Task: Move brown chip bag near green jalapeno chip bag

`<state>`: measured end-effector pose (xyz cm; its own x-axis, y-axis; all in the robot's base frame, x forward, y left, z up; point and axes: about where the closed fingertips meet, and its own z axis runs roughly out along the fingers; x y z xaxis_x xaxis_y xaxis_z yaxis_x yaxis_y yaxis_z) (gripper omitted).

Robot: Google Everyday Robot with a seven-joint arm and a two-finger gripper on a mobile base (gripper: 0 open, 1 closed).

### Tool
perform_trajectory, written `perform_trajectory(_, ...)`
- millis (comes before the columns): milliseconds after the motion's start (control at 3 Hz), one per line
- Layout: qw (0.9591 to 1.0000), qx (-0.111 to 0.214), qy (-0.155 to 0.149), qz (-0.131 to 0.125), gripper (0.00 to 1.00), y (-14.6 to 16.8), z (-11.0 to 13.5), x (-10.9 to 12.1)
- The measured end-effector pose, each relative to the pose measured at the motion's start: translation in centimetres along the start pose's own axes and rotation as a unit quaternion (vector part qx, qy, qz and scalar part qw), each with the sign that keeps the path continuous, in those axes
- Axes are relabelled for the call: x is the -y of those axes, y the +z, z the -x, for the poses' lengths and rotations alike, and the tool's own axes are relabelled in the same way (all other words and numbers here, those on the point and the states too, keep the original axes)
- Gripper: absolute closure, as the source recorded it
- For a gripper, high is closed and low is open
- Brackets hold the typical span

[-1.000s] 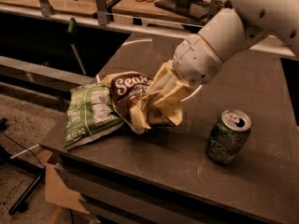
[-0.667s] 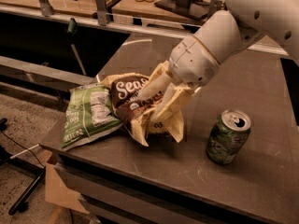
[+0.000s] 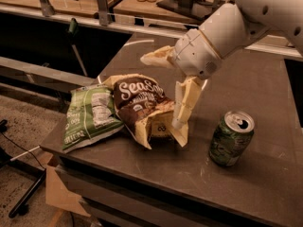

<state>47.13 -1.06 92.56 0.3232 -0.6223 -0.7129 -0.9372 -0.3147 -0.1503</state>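
Observation:
The brown chip bag [image 3: 142, 105] lies on the dark table [image 3: 265, 93], dark brown and cream-yellow with white script. Its left edge touches and slightly overlaps the green jalapeno chip bag [image 3: 90, 115], which lies flat at the table's left front corner. My gripper [image 3: 161, 91] hangs just above the brown bag's right side with its cream fingers spread wide. One finger [image 3: 154, 57] points left above the bag. The other finger [image 3: 183, 103] points down and reaches the bag's right edge. The gripper is open and holds nothing.
A green soda can [image 3: 230, 138] stands upright on the table to the right of the brown bag. The table's front edge runs just below the bags. A counter with bottles and metal posts [image 3: 102, 4] stands behind.
The gripper was closed on the brown bag and holding it bunched up. It has opened and lifted, and the bag now lies spread on the table against the green bag.

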Motion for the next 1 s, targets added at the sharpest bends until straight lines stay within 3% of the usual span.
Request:
perform_trajectory(333, 0.9958, -0.027, -0.007, -0.087, 0.00, -3.3, -0.9, 3.9)
perform_trajectory(667, 0.9810, -0.063, -0.016, -0.183, 0.00, -7.0, -1.8, 7.9)
perform_trajectory(1000, 0.9552, -0.118, 0.001, -0.271, 0.00, -10.1, -2.5, 9.4)
